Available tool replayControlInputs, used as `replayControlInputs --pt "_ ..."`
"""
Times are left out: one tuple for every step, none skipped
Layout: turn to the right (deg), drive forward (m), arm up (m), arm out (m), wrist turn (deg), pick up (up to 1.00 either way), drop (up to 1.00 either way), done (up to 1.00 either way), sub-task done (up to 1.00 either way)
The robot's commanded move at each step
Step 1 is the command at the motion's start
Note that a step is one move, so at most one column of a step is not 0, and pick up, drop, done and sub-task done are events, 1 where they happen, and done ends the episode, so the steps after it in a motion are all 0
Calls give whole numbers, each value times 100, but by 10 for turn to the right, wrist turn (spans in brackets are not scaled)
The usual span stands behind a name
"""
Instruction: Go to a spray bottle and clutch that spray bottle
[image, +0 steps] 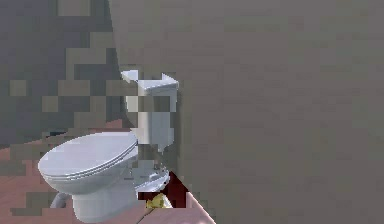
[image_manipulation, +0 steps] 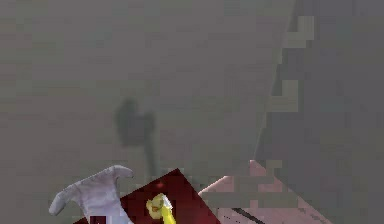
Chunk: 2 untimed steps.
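A small yellow thing (image: 155, 200) lies on a dark red raised surface, between the toilet's base and the grey wall. Its shape is too small to name. In the arm side view the same yellow thing (image_manipulation: 160, 208) sits at the bottom edge on the dark red surface (image_manipulation: 175, 190), right of a pale grey-white rounded shape (image_manipulation: 95, 190).
A white toilet (image: 90, 165) with its lid down stands at the forward view's lower left, its tank (image: 150, 100) against the wall. A plain grey wall (image: 280, 100) runs close along the right. Pinkish floor (image_manipulation: 255, 185) shows at the arm side view's lower right.
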Motion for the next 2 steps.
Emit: replayControlInputs --pt "0 0 10 0 0 0 0 0 0" --pt "0 0 0 0 0 0 0 100 0"
